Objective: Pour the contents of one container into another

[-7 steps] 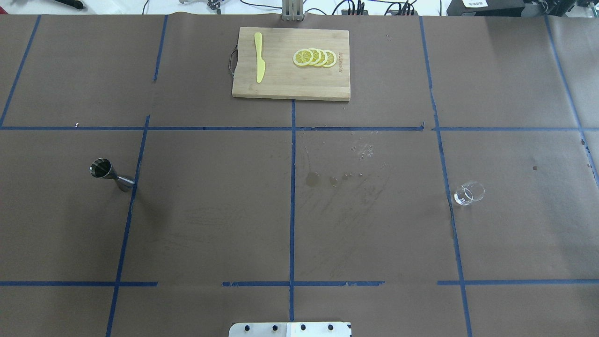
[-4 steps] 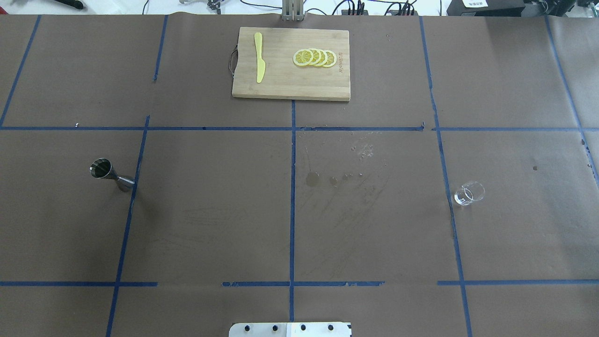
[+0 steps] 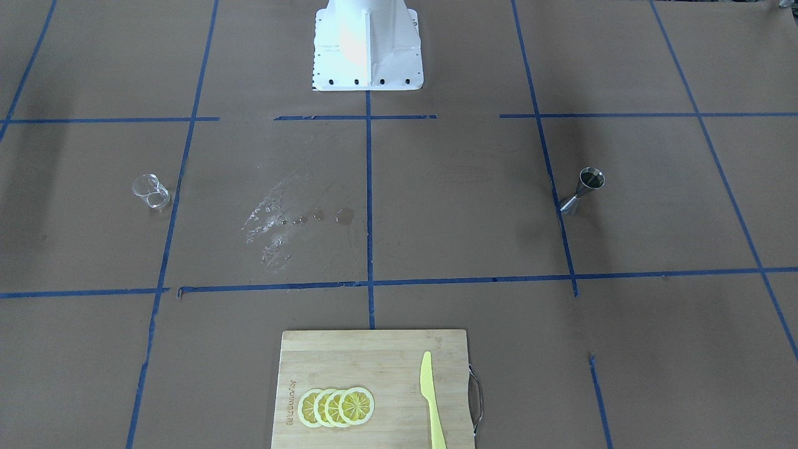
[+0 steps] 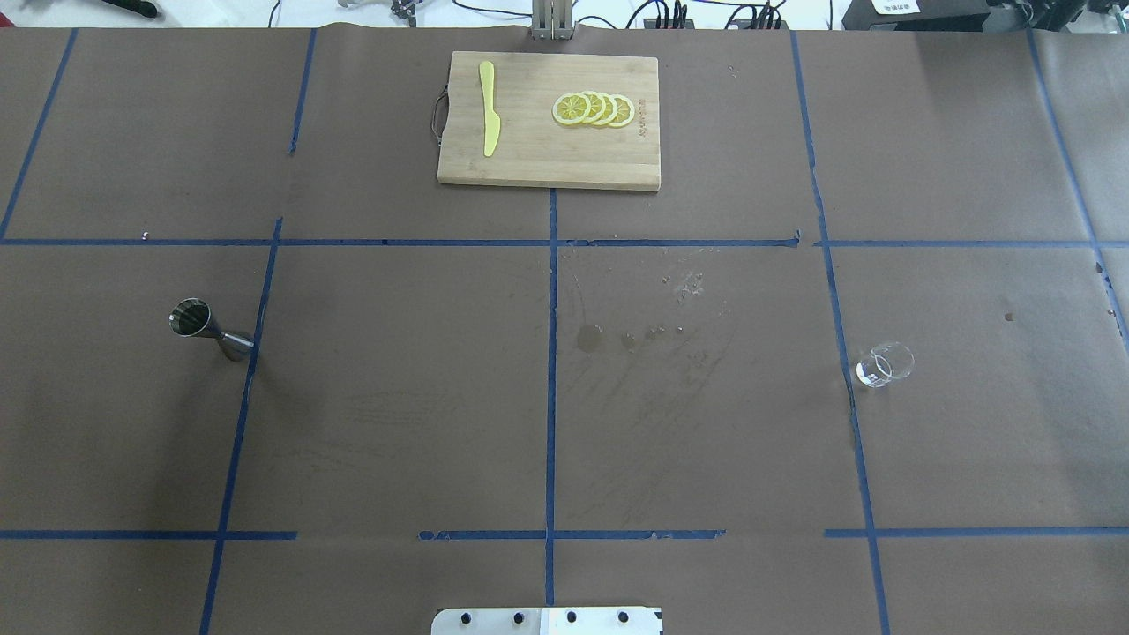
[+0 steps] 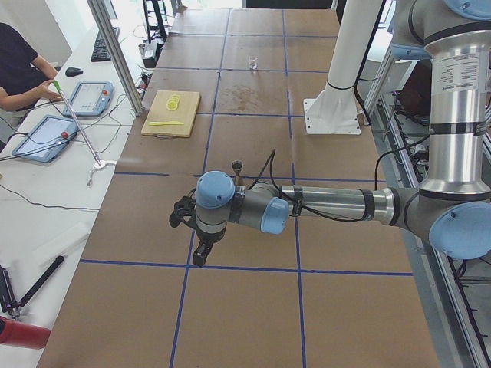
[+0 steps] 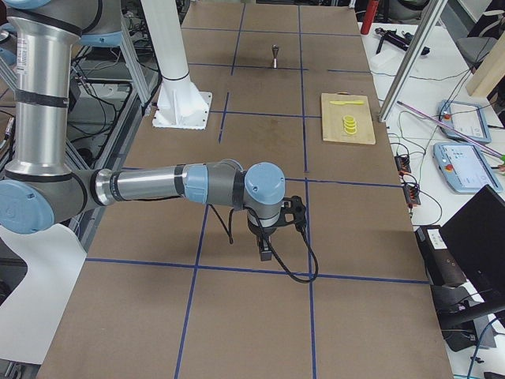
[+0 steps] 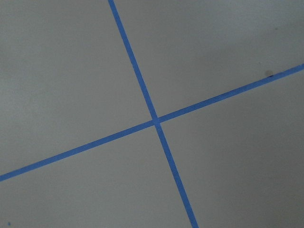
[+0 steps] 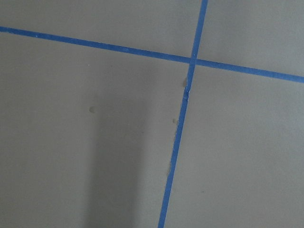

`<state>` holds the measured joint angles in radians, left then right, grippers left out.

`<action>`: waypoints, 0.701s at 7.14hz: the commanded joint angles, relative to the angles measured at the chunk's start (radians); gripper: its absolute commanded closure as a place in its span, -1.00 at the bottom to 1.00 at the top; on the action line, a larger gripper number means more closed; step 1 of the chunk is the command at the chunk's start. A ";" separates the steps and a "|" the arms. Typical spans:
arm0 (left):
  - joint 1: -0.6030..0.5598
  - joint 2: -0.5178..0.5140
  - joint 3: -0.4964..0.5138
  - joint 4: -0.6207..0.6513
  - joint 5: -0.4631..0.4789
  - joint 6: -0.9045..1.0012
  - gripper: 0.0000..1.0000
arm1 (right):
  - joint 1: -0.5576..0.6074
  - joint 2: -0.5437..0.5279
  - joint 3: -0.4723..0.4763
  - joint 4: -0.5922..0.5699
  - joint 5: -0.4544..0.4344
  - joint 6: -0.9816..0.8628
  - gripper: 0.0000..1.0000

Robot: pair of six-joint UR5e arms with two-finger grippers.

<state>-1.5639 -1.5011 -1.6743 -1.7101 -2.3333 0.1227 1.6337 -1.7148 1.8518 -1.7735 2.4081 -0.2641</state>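
Jigger (image 4: 212,332) is standing well apart from the board (image 4: 547,168), likely light, slick steel, best gripped at its waist. Left end effector (image 5: 200,253) and right end effector (image 6: 266,251) are apart.

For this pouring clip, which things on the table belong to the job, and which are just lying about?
Job: metal jigger; clear glass.
Lying about: wooden cutting board; lemon slices; yellow knife.
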 commanded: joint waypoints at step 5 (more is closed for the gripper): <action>-0.001 0.002 -0.010 0.142 -0.098 -0.153 -1.00 | 0.002 0.001 -0.104 0.002 0.019 0.006 -1.00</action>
<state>-1.5646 -1.5001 -1.6796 -1.5659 -2.4310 -0.0271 1.6342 -1.7221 1.7945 -1.7729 2.4238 -0.2578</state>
